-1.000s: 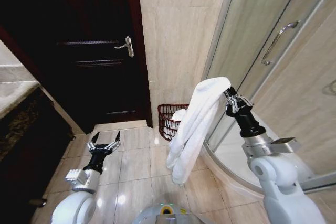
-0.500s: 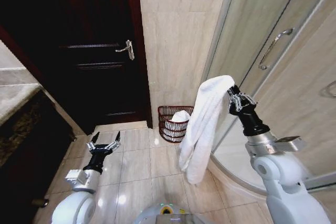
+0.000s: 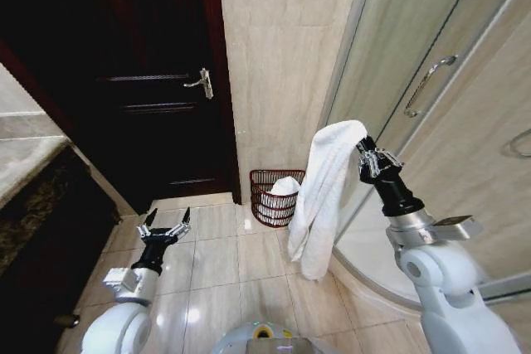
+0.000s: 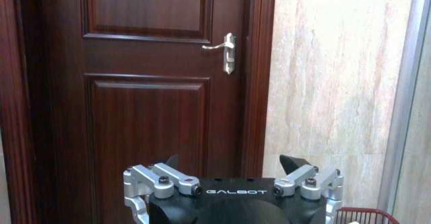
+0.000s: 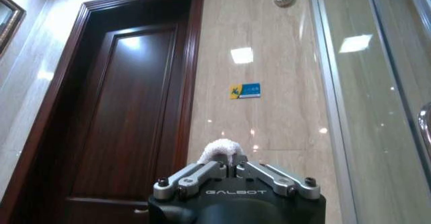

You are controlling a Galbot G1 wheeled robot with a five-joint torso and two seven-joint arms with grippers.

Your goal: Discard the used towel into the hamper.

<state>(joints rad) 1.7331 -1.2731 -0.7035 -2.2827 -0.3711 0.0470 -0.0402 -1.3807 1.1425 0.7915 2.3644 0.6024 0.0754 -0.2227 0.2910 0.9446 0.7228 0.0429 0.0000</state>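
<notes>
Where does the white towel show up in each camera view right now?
Head view: white terry towel hangs from the right end effector, beside the shower glass.
Left wrist view: not in it.
Right wrist view: a tuft above the shut fingers.
Shared landmark: dark wooden door.

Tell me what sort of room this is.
Most likely a bathroom. A curved glass shower stands at the right, the walls and floor are tiled, and the right gripper holds a white towel near a wicker hamper by the dark door.
</notes>
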